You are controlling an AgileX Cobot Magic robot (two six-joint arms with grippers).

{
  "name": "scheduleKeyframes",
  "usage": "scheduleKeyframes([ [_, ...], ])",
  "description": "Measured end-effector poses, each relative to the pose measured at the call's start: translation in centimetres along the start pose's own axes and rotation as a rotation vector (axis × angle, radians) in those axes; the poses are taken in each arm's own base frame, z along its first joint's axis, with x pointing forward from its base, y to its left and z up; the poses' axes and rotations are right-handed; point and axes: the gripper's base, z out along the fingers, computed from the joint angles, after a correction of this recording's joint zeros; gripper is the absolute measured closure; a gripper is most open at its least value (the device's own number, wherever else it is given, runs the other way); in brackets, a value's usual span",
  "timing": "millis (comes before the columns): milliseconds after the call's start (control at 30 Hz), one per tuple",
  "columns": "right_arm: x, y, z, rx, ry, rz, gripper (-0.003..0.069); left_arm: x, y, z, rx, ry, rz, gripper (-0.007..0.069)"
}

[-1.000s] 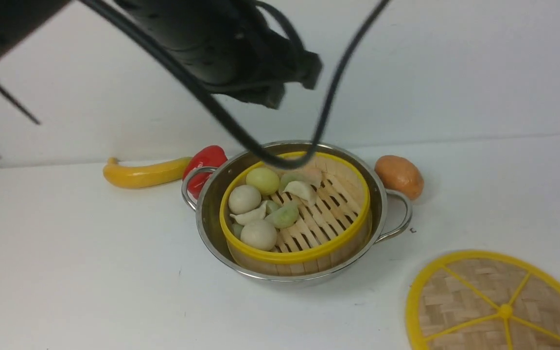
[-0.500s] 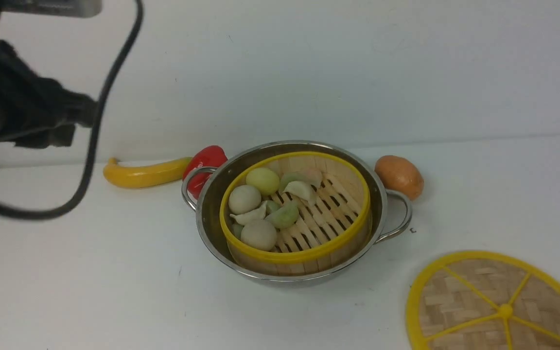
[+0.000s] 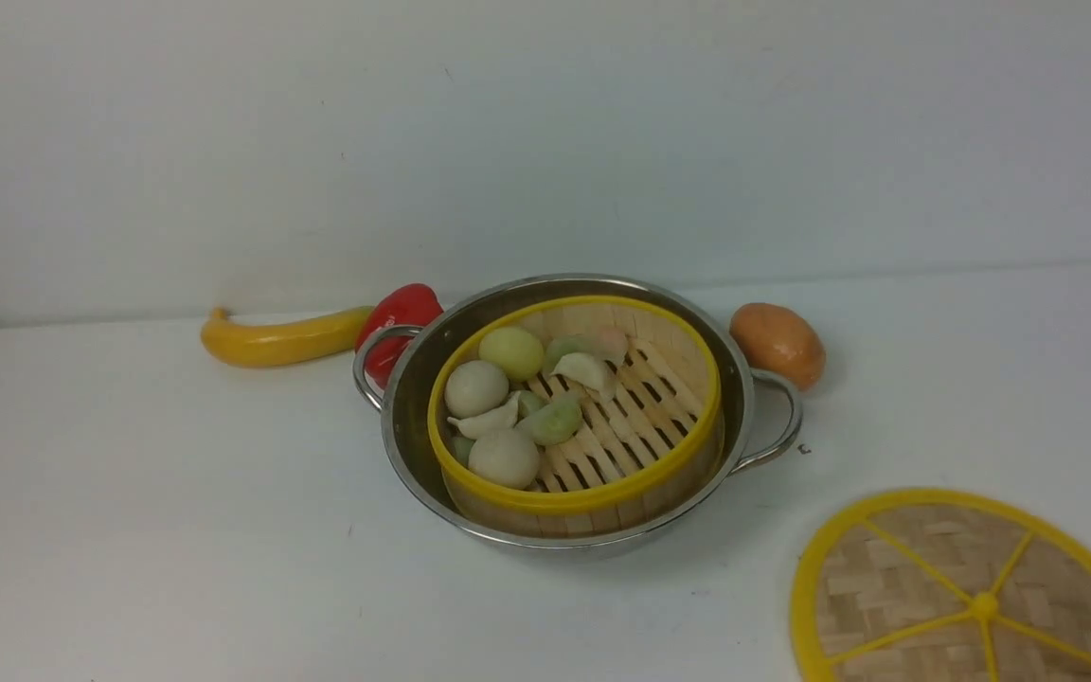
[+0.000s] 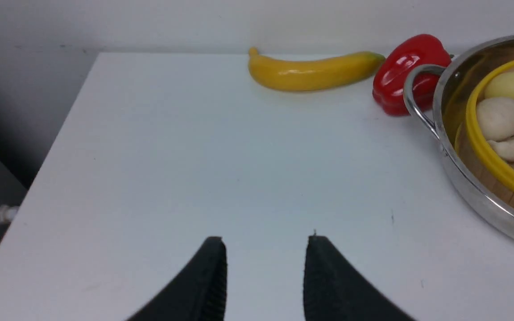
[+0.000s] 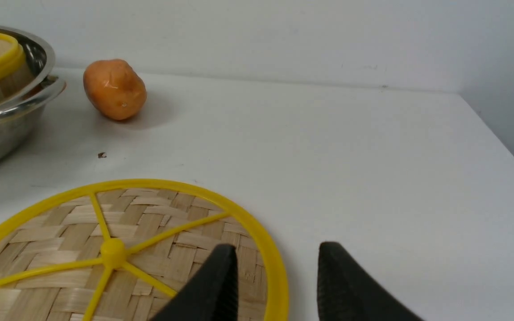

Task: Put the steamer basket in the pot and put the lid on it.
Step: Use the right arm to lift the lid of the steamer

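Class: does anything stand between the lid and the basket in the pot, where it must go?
Nothing visible does. Only bare table lies between the lid and the pot; the potato sits behind the pot's right handle, off that path.

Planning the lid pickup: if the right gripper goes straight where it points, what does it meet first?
Unclear whether it meets the lid, whose rim shows in the right gripper's gap, as the height above it can't be told; past it, bare table to the wall.

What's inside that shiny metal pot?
The pot holds the steamer basket, with pale buns and dumplings on its slatted floor. The pot's bottom beneath the basket is hidden.
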Motion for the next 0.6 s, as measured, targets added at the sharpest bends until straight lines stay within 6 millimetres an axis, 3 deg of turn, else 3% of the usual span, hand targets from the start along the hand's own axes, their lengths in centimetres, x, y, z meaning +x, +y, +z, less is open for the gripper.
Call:
scheduleKeyframes([
  [100, 0.0, 0.0, 0.0, 0.000, 0.000, 0.000, 0.0418, 3.8, 0.0, -0.1, 0.012, -0.017, -0.013, 0.0386],
  [400, 0.0, 0.0, 0.0, 0.000, 0.000, 0.000, 0.0418, 10.3, 0.3, 0.1, 0.008, -0.061, 0.018, 0.0386],
  [600, 0.0, 0.0, 0.0, 0.000, 0.000, 0.000, 0.0418, 11.5, 0.5, -0.2, -0.001, -0.139, 0.033, 0.0386],
])
